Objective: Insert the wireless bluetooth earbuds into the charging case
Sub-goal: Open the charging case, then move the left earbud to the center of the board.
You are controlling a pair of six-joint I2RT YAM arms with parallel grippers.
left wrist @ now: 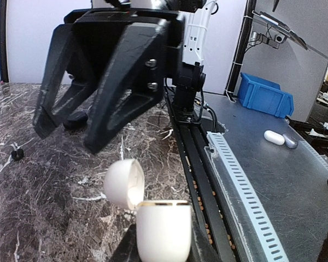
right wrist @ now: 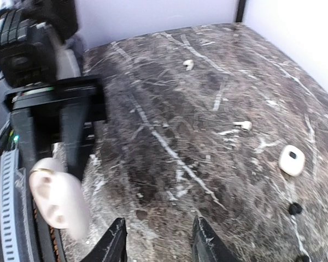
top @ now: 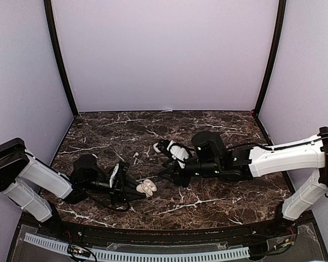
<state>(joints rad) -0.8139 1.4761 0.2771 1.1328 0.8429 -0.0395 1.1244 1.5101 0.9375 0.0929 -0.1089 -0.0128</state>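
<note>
The left claw (top: 127, 186) is closed on the lower body of the white charging case (left wrist: 164, 232) and holds it upright well above the dark marble worktop (right wrist: 208, 109). The case's lid (left wrist: 123, 183) is hinged open and tilted back. From the right wrist view, two small sockets show in the case's open top. The right claw (right wrist: 159, 240) hovers near the case with its fingers spread and nothing between them. The earbuds are all out on the worktop, well apart from the held case. A white earbud (right wrist: 243, 125) lies near a closed second white case (right wrist: 291, 160), a second white earbud (right wrist: 188, 64) lies farther off, and a black earbud (right wrist: 295, 208) sits just beside that second case.
</note>
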